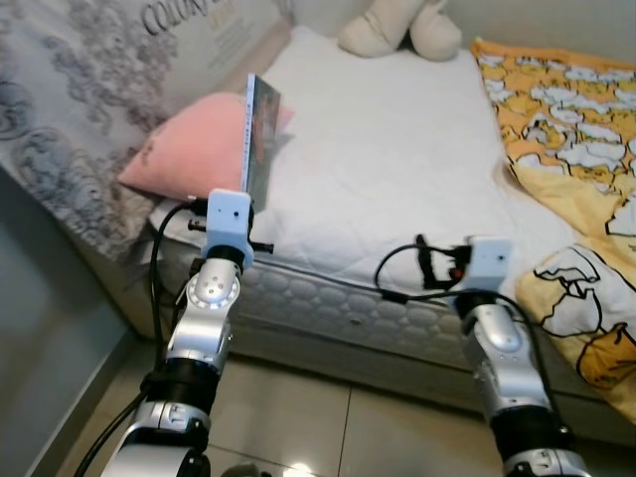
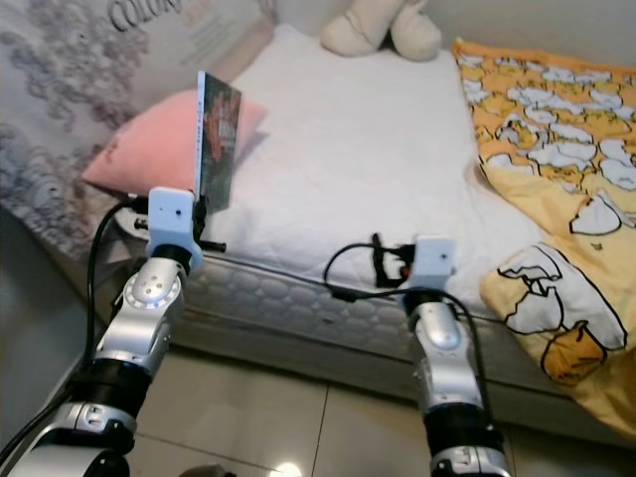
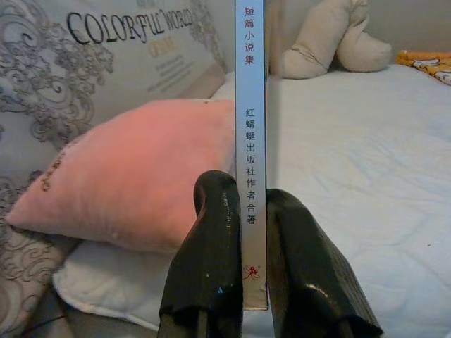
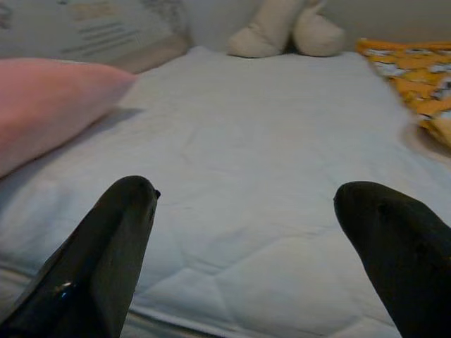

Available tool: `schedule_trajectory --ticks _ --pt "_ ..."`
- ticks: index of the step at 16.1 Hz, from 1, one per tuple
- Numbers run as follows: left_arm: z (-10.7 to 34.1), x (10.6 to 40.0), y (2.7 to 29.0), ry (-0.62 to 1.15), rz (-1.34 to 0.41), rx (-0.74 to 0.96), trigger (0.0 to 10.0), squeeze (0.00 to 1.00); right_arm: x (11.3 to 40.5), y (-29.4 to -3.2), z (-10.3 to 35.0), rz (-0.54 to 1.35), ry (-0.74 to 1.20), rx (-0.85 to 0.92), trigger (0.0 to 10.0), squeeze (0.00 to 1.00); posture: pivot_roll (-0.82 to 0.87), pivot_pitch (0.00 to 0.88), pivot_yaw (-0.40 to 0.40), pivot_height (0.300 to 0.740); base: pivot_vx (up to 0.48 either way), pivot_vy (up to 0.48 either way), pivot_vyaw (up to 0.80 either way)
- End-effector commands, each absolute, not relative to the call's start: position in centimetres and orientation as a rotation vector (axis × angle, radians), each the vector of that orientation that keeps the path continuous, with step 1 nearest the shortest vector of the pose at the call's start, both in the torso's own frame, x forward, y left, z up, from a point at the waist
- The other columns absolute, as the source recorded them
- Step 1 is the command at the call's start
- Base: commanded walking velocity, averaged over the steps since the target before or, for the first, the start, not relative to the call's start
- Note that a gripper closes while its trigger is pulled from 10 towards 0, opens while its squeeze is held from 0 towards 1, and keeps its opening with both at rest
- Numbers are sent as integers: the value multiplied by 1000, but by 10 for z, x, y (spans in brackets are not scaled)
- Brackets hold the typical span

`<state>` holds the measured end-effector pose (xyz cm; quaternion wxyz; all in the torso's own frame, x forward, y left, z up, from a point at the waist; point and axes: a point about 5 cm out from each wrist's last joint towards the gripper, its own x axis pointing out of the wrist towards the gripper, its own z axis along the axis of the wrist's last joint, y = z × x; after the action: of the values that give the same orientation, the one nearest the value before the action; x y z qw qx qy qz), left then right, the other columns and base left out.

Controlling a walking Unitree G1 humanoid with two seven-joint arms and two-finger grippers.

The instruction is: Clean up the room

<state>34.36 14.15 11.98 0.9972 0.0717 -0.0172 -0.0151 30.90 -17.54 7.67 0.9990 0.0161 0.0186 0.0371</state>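
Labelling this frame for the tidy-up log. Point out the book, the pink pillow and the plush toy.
book (image 3: 250,141), left wrist view, on its pale spine.
pink pillow (image 1: 189,149), left eye view, middle of its top face.
plush toy (image 1: 397,28), left eye view, on its cream body.

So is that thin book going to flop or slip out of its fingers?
Probably not: the book stands straight above the left gripper, so it looks stiff. It seems thin and light. Pinched only near its bottom edge, it might tilt if swung.

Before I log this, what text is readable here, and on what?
"COLORFUL WORLD" on the grey patterned bedding beside the pink pillow; the smaller lines under it are too blurred to read.
"短篇小说集" and "红蜻蜓出版社作者合著" run down the spine of the book clamped in the left gripper.
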Motion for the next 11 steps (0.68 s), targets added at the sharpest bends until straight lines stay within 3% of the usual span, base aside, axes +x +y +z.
schedule_trajectory --ticks 1,5,11 --pt "126 346 136 -70 -41 139 10000 0 308 -176 79 89 22 15 10000 553 2 0 -25 740 0 0 594" --pt "126 346 132 -74 -65 135 10000 0 308 -177 79 84 29 6 10000 541 2 0 -28 740 0 0 464" --pt "132 349 134 -91 -70 117 10000 0 307 -177 79 81 21 12 10000 529 0 0 -22 740 480 0 0"
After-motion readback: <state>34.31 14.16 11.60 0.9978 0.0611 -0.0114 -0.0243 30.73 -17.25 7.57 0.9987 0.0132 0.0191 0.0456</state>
